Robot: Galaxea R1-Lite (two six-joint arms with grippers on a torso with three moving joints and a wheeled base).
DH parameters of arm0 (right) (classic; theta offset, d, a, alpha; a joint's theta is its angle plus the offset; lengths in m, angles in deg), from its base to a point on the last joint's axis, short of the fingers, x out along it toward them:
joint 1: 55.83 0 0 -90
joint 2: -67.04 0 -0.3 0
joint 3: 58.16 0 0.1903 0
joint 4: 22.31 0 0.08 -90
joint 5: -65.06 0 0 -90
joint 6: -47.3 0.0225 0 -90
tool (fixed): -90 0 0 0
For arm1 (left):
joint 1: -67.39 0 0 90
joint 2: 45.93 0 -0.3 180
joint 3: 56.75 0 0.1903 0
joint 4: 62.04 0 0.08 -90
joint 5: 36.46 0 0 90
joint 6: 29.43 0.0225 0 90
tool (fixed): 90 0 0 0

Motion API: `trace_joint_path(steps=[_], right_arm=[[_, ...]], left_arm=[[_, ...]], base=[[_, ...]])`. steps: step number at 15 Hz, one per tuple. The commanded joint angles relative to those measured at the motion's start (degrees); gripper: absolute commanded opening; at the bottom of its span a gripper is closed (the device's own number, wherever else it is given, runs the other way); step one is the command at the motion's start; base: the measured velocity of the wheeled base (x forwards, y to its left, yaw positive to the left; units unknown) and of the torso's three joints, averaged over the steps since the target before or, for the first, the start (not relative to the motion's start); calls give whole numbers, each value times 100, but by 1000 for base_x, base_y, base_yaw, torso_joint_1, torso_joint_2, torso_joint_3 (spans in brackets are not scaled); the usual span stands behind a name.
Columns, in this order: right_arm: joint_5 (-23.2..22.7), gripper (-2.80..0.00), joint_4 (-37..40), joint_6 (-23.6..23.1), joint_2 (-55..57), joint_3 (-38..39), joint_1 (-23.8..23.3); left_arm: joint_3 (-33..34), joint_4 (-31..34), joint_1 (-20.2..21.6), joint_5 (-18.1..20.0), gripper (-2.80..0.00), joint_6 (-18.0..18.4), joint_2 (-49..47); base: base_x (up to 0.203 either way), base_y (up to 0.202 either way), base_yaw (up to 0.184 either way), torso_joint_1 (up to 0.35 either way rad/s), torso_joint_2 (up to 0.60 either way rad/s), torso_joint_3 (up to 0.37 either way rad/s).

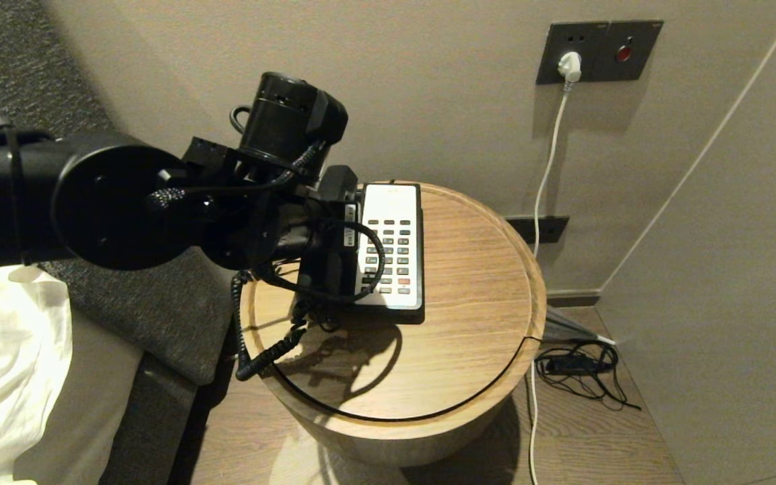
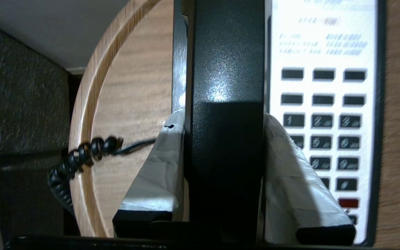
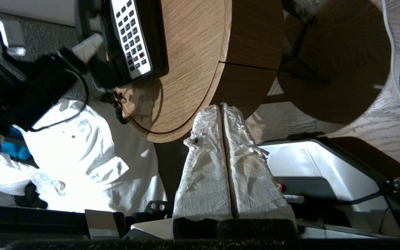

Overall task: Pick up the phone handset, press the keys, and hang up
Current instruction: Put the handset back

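Observation:
A black desk phone with a white keypad panel (image 1: pixel 391 246) sits on a round wooden side table (image 1: pixel 469 316). Its black handset (image 2: pixel 227 86) lies along the left side of the phone base. My left gripper (image 2: pixel 223 119) is shut on the handset, its white-wrapped fingers (image 2: pixel 161 163) pressed against both sides. In the head view the left arm (image 1: pixel 273 202) covers most of the handset. The coiled cord (image 1: pixel 243 337) hangs over the table's left edge. My right gripper (image 3: pixel 221 107) is shut and empty, held low beside the table, away from the phone (image 3: pixel 130 38).
A wall socket panel with a white plug (image 1: pixel 570 66) is behind the table, its cable running down to the floor (image 1: pixel 576 367). A bed with white bedding (image 1: pixel 11 364) and a grey headboard cushion stands left of the table. The table's right half is bare wood.

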Motion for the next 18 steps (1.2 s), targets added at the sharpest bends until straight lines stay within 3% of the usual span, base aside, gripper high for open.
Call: trace_joint_path(steps=[1, 18], right_arm=[[0, -280, 2, -64, -11, 25, 3], [-9, -280, -6, -110, 7, 220, 3]], left_arm=[[-199, 19, -1, 12, -280, -26, -81], [-243, 308, 8, 14, -280, -275, -449]], base=[[0, 0, 0, 0, 0, 0], [0, 0, 0, 0, 0, 0]])
